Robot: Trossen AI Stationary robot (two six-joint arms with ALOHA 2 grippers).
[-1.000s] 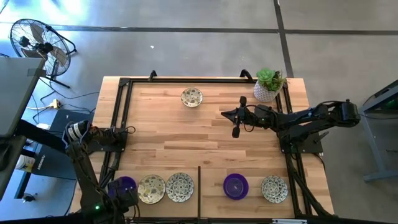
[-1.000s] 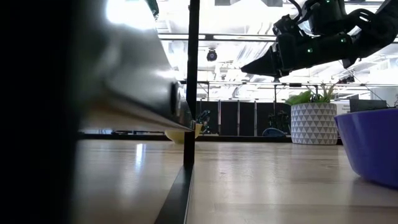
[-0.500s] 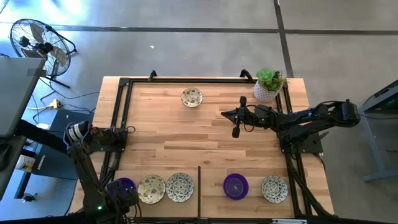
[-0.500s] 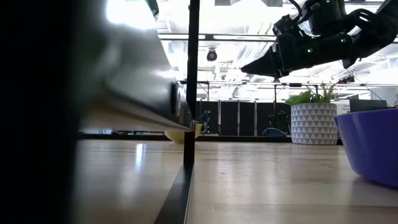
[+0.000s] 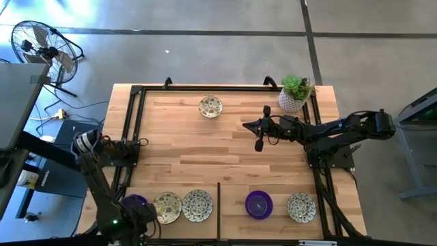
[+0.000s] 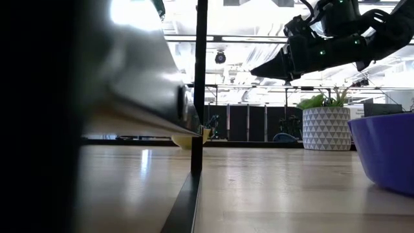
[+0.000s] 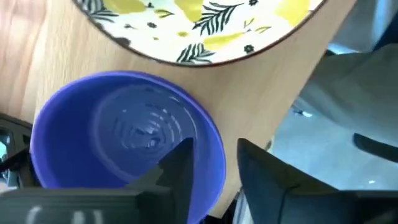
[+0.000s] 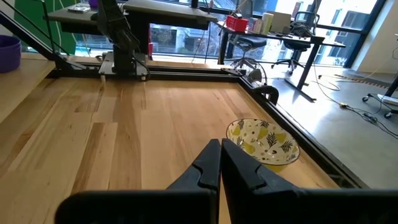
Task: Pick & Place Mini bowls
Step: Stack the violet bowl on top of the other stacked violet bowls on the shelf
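In the near left corner a glossy purple mini bowl [image 5: 134, 203] [image 7: 127, 137] rests on its base on the wooden table. My left gripper [image 5: 141, 213] [image 7: 214, 171] is open at its rim, one finger over the bowl's inside, the other outside. Two patterned mini bowls [image 5: 166, 207] [image 5: 197, 205] sit beside it. Another purple bowl [image 5: 259, 203] and a patterned one [image 5: 301, 207] stand near right. One patterned bowl [image 5: 210, 106] [image 8: 262, 142] sits far back. My right gripper [image 5: 246, 125] [image 8: 221, 158] hovers shut above the table's far right part. My left gripper stands astride the purple bowl's rim [image 7: 217, 152], coming from above. Bare wood shows between the rim and the outer finger [image 7: 264, 177]. Whether the inner finger [image 7: 177, 165] touches the bowl, I cannot tell. The bowl sits upright on the table.
A white pot with a green plant [image 5: 295, 92] [image 6: 326, 128] stands at the far right corner. A black frame [image 5: 136, 123] runs along the table's edges, and a short black bar [image 5: 218, 205] divides the near side. Bare wood lies in the table's middle.
My left arm has shifted a little toward the table's right at the near left corner, above the purple bowl. The bowl has stayed where it was. My right arm has kept still.
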